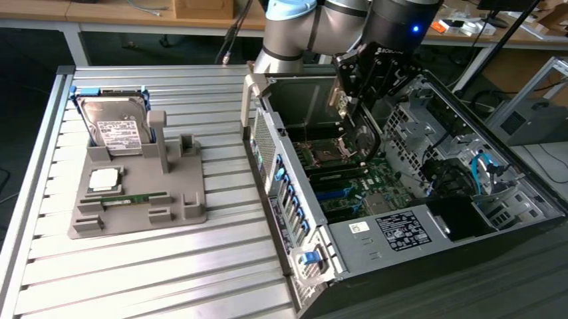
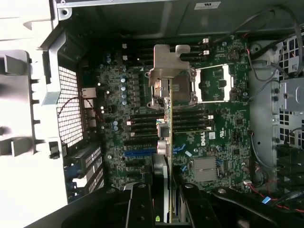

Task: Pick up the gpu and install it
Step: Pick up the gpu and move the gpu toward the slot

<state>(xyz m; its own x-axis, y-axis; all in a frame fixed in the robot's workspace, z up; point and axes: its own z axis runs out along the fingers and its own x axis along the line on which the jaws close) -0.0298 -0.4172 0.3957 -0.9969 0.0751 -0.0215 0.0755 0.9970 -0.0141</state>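
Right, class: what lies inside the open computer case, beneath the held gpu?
The green motherboard, with its open processor socket, memory slots and a blue expansion slot. The gpu, clamped edge-on in the end effector, covers a thin strip of board directly below it.

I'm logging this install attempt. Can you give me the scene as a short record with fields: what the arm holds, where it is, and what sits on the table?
gripper: over the open computer case, fingers shut on the graphics card
graphics card: held edge-down above the motherboard, apparently not yet in a slot
computer case: on the exterior view's right
holder: gray, on the table, exterior view's left
in holder: hard drive upright; processor chip and memory stick lying flat
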